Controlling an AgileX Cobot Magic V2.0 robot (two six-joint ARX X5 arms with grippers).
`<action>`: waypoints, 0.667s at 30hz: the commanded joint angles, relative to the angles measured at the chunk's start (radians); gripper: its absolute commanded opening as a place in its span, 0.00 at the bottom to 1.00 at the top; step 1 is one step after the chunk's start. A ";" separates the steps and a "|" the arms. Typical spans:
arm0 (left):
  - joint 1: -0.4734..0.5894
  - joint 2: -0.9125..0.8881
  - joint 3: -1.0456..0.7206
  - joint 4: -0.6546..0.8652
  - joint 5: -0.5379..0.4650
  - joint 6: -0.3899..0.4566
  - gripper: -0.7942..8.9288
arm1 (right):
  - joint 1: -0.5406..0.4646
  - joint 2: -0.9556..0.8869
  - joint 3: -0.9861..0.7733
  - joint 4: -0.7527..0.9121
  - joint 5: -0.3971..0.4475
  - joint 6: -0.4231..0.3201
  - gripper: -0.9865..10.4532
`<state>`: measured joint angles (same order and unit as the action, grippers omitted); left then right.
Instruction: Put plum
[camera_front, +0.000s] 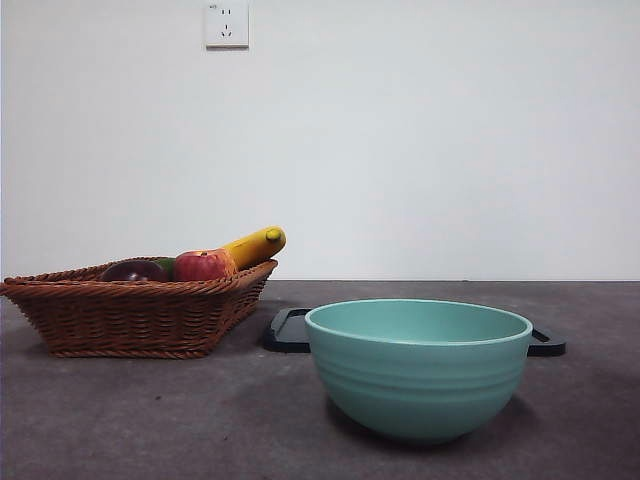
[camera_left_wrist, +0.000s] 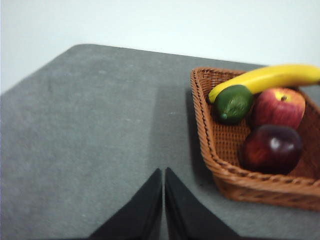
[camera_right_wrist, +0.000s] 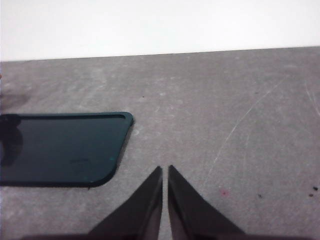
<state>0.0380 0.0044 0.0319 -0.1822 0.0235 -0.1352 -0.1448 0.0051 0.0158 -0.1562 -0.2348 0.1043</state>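
Plum (camera_left_wrist: 272, 148) in basket (camera_left_wrist: 210, 145), touching apple (camera_left_wrist: 278, 107). Likely glossy, slippery, rigid: grip across widest girth. Left end effector (camera_left_wrist: 164, 172) closed, empty; right end effector (camera_right_wrist: 165, 170) likewise.

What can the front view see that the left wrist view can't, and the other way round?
Only the front view shows the teal ceramic bowl, the flat black tray behind it and the white wall socket. Only the left wrist view shows the left gripper, jaws shut. Both show the woven wicker basket holding the dark maroon plum, red-and-yellow apple, yellow banana and green fruit.
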 joint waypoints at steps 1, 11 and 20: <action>0.002 -0.002 -0.020 -0.005 -0.002 -0.148 0.09 | -0.002 -0.002 -0.003 -0.008 0.000 0.085 0.10; 0.001 -0.001 0.004 -0.017 0.031 -0.226 0.09 | -0.002 -0.002 0.002 -0.010 -0.037 0.188 0.10; 0.001 0.009 0.127 -0.089 0.041 -0.251 0.09 | -0.002 0.000 0.124 -0.055 -0.038 0.229 0.10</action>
<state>0.0380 0.0093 0.1341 -0.2745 0.0589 -0.3798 -0.1448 0.0051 0.1146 -0.2199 -0.2691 0.3157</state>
